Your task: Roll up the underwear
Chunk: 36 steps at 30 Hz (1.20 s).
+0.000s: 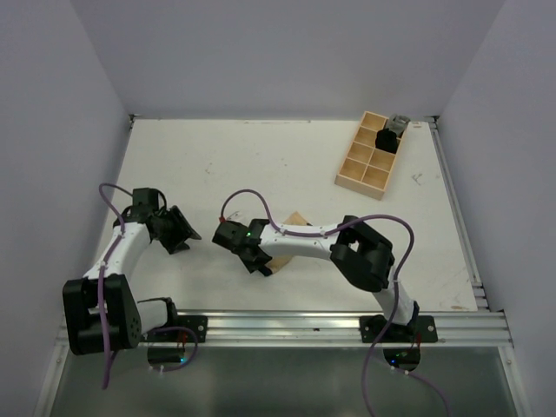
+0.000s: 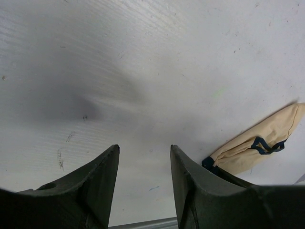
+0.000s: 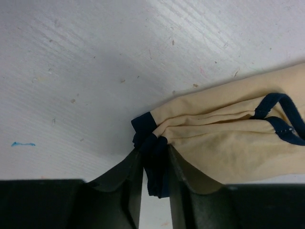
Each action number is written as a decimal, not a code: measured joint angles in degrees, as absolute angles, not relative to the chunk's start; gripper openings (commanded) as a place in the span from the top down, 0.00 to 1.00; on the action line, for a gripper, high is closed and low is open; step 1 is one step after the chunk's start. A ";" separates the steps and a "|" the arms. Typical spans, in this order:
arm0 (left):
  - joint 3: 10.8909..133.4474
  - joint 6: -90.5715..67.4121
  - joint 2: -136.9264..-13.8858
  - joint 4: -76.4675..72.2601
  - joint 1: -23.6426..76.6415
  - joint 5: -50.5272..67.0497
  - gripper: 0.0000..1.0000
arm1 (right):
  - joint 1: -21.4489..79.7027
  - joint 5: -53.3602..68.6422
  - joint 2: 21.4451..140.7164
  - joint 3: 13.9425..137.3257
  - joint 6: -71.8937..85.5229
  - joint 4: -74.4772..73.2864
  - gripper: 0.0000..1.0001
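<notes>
Underwear (image 3: pixel 228 143) — trim inside low right claw (image 3: pixel 154 160)

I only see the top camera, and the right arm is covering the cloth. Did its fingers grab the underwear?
Observer: Yes. On the right wrist camera the right fingers pinch the underwear by its dark trim at one corner.
Operator: Is it rolled up?
Observer: No, it lies in loose folds on the table.
Operator: What about the other arm?
Observer: The left wrist camera shows the left fingers apart with only bare table between them.
</notes>
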<state>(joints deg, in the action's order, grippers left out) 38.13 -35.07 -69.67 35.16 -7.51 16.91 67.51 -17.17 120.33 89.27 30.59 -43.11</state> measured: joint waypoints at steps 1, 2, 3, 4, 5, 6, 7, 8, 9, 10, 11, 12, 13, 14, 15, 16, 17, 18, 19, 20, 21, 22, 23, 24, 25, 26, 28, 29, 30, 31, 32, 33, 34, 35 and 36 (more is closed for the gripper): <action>38.13 -35.07 -69.65 35.27 -7.51 16.91 0.50 | 67.51 -17.30 120.44 89.45 30.68 -43.31 0.78; 38.15 -35.07 -69.63 35.38 -7.51 16.91 0.50 | 67.51 -17.54 120.51 89.49 30.87 -43.40 0.81; 38.15 -35.07 -69.63 35.48 -7.51 16.93 0.50 | 67.51 -17.67 120.53 89.54 30.89 -43.55 0.88; 38.17 -35.05 -69.63 35.53 -7.51 16.95 0.50 | 67.51 -17.74 120.53 89.60 30.85 -43.70 0.92; 38.22 -35.00 -69.63 35.55 -7.51 17.12 0.50 | 67.51 -17.74 120.53 89.73 30.87 -43.90 0.95; 38.26 -34.85 -69.63 35.51 -7.51 17.52 0.50 | 67.48 -17.58 120.53 89.91 30.81 -44.07 0.98; 38.26 -34.81 -69.60 35.42 -7.53 18.02 0.50 | 67.44 -17.45 120.57 90.04 30.68 -44.16 0.99; 38.26 -34.72 -69.54 35.29 -7.53 18.98 0.50 | 67.42 -17.21 120.60 90.13 30.52 -44.23 1.00; 38.22 -34.70 -69.47 35.09 -7.55 19.88 0.50 | 67.22 -16.75 120.60 90.13 30.35 -44.18 1.00; 37.93 -34.68 -69.23 34.48 -7.55 21.19 0.50 | 66.92 -16.10 120.60 90.13 30.11 -44.07 1.00; 37.50 -34.68 -68.90 33.87 -7.55 22.65 0.50 | 66.57 -14.94 120.42 90.00 29.89 -43.70 1.00; 36.71 -34.70 -68.47 32.88 -7.53 24.47 0.50 | 66.11 -13.41 120.01 89.38 29.65 -42.63 1.00; 35.40 -34.76 -67.75 31.75 -7.53 26.41 0.50 | 65.47 -11.62 119.33 88.42 29.52 -41.47 1.00; 34.59 -34.81 -67.29 31.31 -7.42 27.42 0.49 | 64.75 -9.87 118.56 87.26 29.41 -40.32 1.00; 33.41 -34.96 -66.63 30.74 -7.09 28.51 0.49 | 63.92 -7.88 117.69 85.91 29.36 -38.92 1.00; 32.29 -35.22 -65.93 30.39 -6.70 29.39 0.49 | 63.24 -6.50 116.99 84.75 29.36 -37.87 1.00; 31.14 -35.64 -65.19 29.80 -6.13 30.15 0.49 | 62.50 -4.80 116.14 83.35 29.34 -36.71 1.00; 30.00 -36.40 -64.45 29.12 -5.34 30.94 0.49 | 61.71 -3.27 115.44 82.11 29.39 -35.66 1.00; 28.91 -37.10 -63.72 28.51 -4.32 31.57 0.49 | 60.90 -1.52 114.83 80.95 29.41 -34.44 1.00; 27.83 -38.06 -63.05 27.68 -3.25 32.08 0.49 | 60.14 0.14 114.26 79.81 29.47 -33.10 1.00; 27.09 -38.72 -62.59 27.16 -2.17 32.53 0.49 | 59.42 1.83 113.73 78.63 29.61 -31.64 1.00; 26.30 -39.66 -62.13 26.59 -0.71 32.77 0.49 | 58.74 3.64 113.10 77.38 29.63 -30.09 1.00; 25.78 -40.27 -61.89 26.09 0.62 33.08 0.49 | 58.17 5.32 112.57 76.18 29.78 -28.64 1.00; 25.34 -41.08 -61.78 25.32 1.80 33.41 0.50 | 57.63 6.98 112.01 74.87 30.02 -27.05 1.00; 25.04 -41.52 -61.73 24.60 2.63 33.76 0.50 | 57.23 8.29 111.66 73.97 30.15 -25.91 1.00; 24.86 -41.87 -61.76 23.77 3.14 34.17 0.50 | 56.77 10.11 111.39 72.99 30.44 -24.49 1.00; 24.82 -42.48 -61.84 22.13 3.51 34.68 0.50 | 56.07 12.78 111.20 71.75 30.74 -22.35 1.00; 24.82 -42.57 -61.98 21.23 3.57 34.92 0.50 | 55.79 13.76 111.20 71.44 30.87 -21.58 1.00; 24.82 -42.54 -62.28 20.43 3.57 35.16 0.50 | 55.55 14.92 111.20 71.09 31.05 -20.67 1.00; 24.84 -42.52 -62.74 19.81 3.57 35.42 0.50 | 55.37 16.16 111.18 70.72 31.16 -19.68 1.00; 24.84 -42.46 -63.35 19.33 3.57 35.81 0.50 | 55.13 17.19 111.04 70.17 31.38 -18.59 1.00; 24.84 -42.41 -64.10 18.79 3.57 36.29 0.50 | 54.92 18.17 110.87 69.60 31.57 -17.85 1.00; 24.84 -42.39 -64.88 18.22 3.64 36.93 0.50 | 54.68 19.29 110.63 69.10 31.79 -17.12 1.00; 24.84 -42.37 -65.56 17.67 3.75 37.58 0.50 | 54.37 20.53 110.39 68.58 32.05 -16.36 1.00; 24.84 -42.37 -66.02 17.15 3.92 38.13 0.50 | 54.04 21.67 110.15 68.05 32.29 -15.51 1.00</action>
